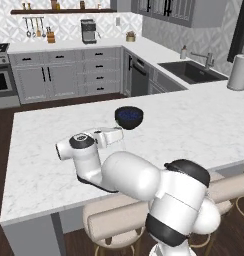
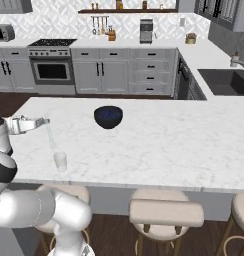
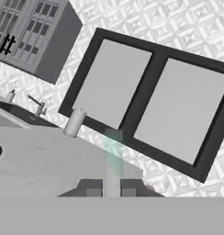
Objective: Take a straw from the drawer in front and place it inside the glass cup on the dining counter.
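My gripper (image 2: 46, 121) is shut on the straw (image 2: 49, 134), a thin pale stick that hangs nearly upright over the dining counter (image 2: 169, 145). The glass cup (image 2: 60, 161) stands on the marble near the front edge, just right of and below the straw's lower end, apart from it. In the hand view the straw (image 3: 113, 156) rises between the two dark fingertips of the gripper (image 3: 111, 187). From the left base view the gripper (image 1: 122, 134) reaches right over the dining counter (image 1: 194, 130), just in front of the bowl. The drawer is in view across the floor.
A dark blue bowl (image 2: 108, 116) (image 1: 129, 116) sits mid-counter behind the gripper. Beige stools (image 2: 166, 212) line the near side. A sink (image 1: 191, 70) and a paper towel roll (image 1: 239, 72) are at the far right. Grey cabinets and an oven (image 2: 51, 70) stand across the floor.
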{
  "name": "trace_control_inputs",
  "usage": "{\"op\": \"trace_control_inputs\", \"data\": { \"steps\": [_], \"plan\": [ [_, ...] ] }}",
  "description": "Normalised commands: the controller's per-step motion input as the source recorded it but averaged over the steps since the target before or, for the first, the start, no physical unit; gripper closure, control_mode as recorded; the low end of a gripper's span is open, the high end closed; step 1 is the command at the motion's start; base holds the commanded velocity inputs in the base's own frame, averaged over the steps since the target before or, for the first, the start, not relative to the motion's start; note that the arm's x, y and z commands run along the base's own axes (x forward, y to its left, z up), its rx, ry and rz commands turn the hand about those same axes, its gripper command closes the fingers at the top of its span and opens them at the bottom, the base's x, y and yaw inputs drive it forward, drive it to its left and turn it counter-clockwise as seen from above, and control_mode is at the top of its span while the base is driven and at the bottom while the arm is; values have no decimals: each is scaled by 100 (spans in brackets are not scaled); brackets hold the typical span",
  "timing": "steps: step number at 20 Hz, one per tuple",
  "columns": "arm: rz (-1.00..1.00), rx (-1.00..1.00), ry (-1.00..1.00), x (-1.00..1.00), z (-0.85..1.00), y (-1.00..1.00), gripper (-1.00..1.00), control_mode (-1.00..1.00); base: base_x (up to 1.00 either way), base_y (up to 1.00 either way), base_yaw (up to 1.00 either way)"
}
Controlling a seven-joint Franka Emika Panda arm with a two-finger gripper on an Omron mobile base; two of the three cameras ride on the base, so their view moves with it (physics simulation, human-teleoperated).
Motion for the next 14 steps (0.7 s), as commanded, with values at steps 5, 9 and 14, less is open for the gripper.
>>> {"op": "trace_control_inputs", "data": {
  "steps": [5,9,14],
  "plan": [
    [-7,-11,-20,-2,-23,0,100,-100,0,0,0],
    [-2,-1,-22,0,-18,0,100,-100,0,0,0],
    [0,1,-21,0,-13,0,100,-100,0,0,0]
  ]
}}
